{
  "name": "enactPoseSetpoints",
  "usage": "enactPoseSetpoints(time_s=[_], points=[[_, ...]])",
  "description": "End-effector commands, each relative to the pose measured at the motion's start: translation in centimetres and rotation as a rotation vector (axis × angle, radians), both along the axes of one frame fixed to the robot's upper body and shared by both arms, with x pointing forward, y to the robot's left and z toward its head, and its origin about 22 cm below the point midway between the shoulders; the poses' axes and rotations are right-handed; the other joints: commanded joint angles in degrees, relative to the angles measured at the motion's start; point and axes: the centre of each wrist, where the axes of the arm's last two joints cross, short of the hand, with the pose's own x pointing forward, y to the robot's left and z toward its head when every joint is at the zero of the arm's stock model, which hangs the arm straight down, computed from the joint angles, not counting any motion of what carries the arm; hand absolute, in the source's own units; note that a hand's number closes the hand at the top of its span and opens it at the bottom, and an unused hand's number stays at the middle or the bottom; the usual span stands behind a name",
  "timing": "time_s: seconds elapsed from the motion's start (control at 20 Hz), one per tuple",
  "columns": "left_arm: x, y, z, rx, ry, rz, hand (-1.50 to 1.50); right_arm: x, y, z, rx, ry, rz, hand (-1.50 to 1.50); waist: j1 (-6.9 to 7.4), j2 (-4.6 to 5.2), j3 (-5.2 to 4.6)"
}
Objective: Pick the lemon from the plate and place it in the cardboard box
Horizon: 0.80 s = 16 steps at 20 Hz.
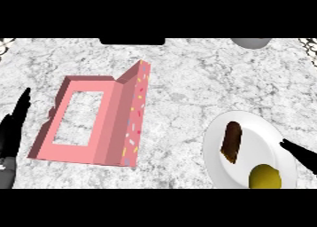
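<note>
Right robot hand (303, 156) open at the plate's (262, 137) three o'clock, best curl round the lemon (264, 176) at six.

No readable text, label or number anywhere.

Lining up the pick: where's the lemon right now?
Head view, lower right: the lemon sits on the white plate, below the brown bar, left of the right hand.
</note>
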Motion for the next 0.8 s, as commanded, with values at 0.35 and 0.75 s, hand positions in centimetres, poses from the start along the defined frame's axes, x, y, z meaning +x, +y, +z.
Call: enactPoseSetpoints(time_s=[0.35,0.75], points=[[1.1,1.2,-0.4,0.004,-0.002,0.014,0.00,3.4,3.4,-2.5,-0.065,0.065,0.015,-1.50,-0.67,-0.05,0.04],[-2.7,1.1,0.1,-0.011,-0.011,0.004,0.00,3.7,4.6,-2.4,-0.007,0.057,0.023,-1.50,-0.23,-0.15,0.05]])
